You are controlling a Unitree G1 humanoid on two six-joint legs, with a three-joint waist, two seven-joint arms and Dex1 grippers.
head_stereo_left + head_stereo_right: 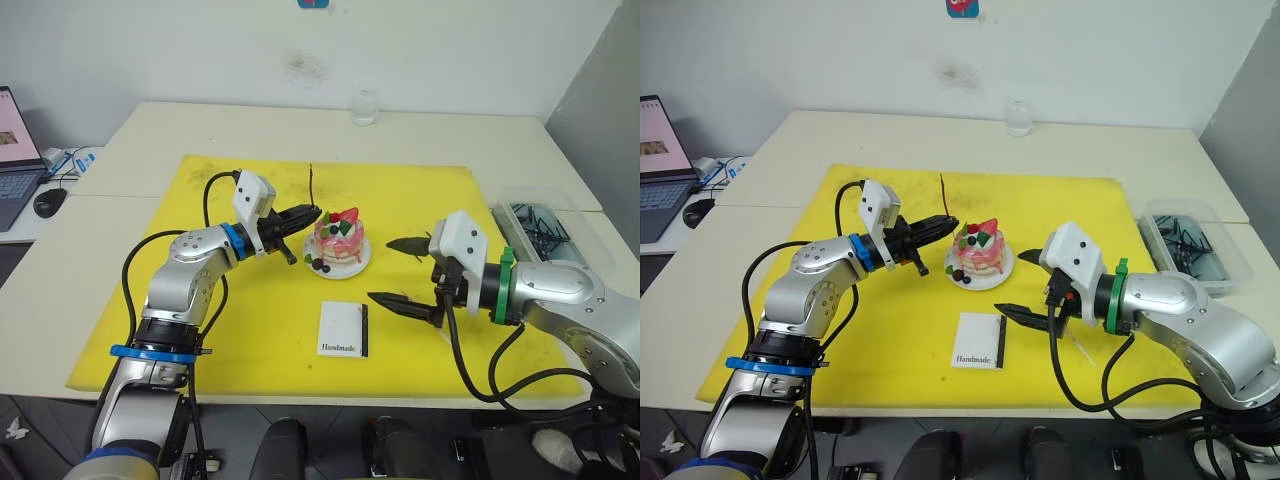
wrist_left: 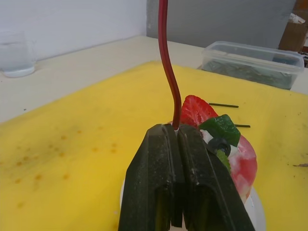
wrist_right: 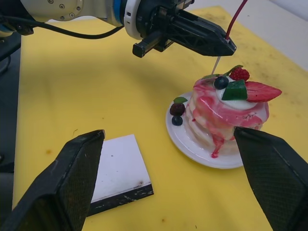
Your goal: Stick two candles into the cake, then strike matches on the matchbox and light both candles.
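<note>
Nearest the robot, on the yellow mat (image 1: 240, 340) that covers the pale bench (image 1: 150, 130), lies the flat white rectangular matchbox (image 1: 343, 328) printed "Handmade", its black striking strip along the edge facing the right arm. Just beside it to the right hangs the right gripper (image 1: 410, 272), its two black jaws spread wide apart and holding nothing, one jaw low near the matchbox and the other level with the cake. Beyond the matchbox sits the small round pink-and-white layered cake (image 1: 339, 245) with a red strawberry and dark berries, on a small white plate (image 1: 357, 266). At the cake's left side the left gripper (image 1: 314, 213) has its jaws pressed together on a thin, wavy, dark reddish candle (image 1: 312, 184), which stands roughly upright with its pale lower end (image 3: 216, 63) just above the cake's top. Two short dark matches (image 2: 230, 115) lie on the mat to the right of the cake. Farther right rests a clear plastic tub (image 1: 545, 228) of dark sticks, and at the bench's far edge stands a clear glass (image 1: 364, 107).
</note>
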